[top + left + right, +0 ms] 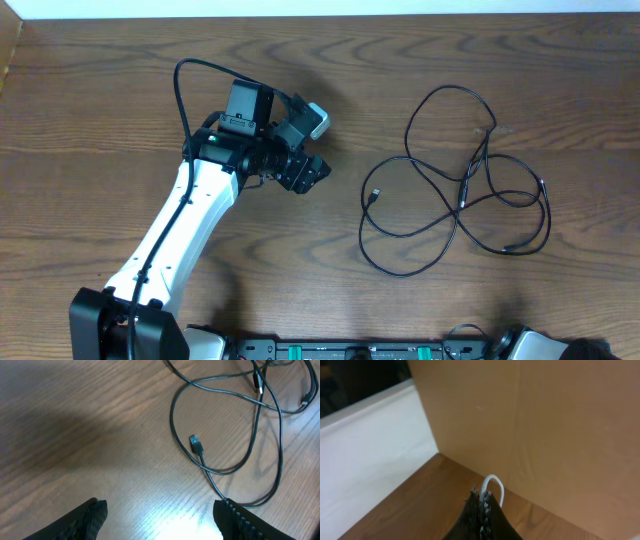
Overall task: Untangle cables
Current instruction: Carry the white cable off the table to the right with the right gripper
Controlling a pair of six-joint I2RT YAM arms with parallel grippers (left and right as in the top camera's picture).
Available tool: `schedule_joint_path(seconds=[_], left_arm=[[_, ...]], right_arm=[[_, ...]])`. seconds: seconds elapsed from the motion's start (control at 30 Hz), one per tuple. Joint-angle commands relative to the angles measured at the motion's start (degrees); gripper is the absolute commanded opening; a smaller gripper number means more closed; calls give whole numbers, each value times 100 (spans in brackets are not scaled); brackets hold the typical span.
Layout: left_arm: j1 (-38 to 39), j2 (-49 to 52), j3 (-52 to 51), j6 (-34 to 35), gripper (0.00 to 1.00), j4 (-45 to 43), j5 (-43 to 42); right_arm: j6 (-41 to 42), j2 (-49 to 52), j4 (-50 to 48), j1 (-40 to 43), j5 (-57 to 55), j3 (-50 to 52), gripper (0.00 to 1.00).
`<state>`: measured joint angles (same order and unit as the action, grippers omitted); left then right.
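Black cables [470,190] lie in tangled loops on the wooden table, right of centre. One loose plug end [373,195] points to the back; it also shows in the left wrist view [196,444], with the loops [260,405] beyond it. My left gripper [312,172] is open and empty, just left of that plug, its fingers [160,507] wide apart over bare wood. My right gripper [482,494] is shut on a small loop of white cable [496,485], facing a table corner; the rest of that cable is hidden.
The left arm [190,220] reaches diagonally from the front left. A tan side wall [545,420] and a white wall [365,445] bound the table corner in the right wrist view. Part of the right arm [525,345] shows at the front edge.
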<state>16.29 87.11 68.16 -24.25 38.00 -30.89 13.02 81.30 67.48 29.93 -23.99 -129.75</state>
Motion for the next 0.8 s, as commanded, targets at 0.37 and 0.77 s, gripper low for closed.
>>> schedule_joint_path(seconds=[0.37, 0.77], left_arm=[[17, 2, -35, -39, 73, 76, 59], [17, 2, -35, -37, 73, 76, 57]], right_arm=[[240, 1207, -162, 1416, 474, 238, 1], [61, 2455, -627, 2704, 1762, 238, 1]])
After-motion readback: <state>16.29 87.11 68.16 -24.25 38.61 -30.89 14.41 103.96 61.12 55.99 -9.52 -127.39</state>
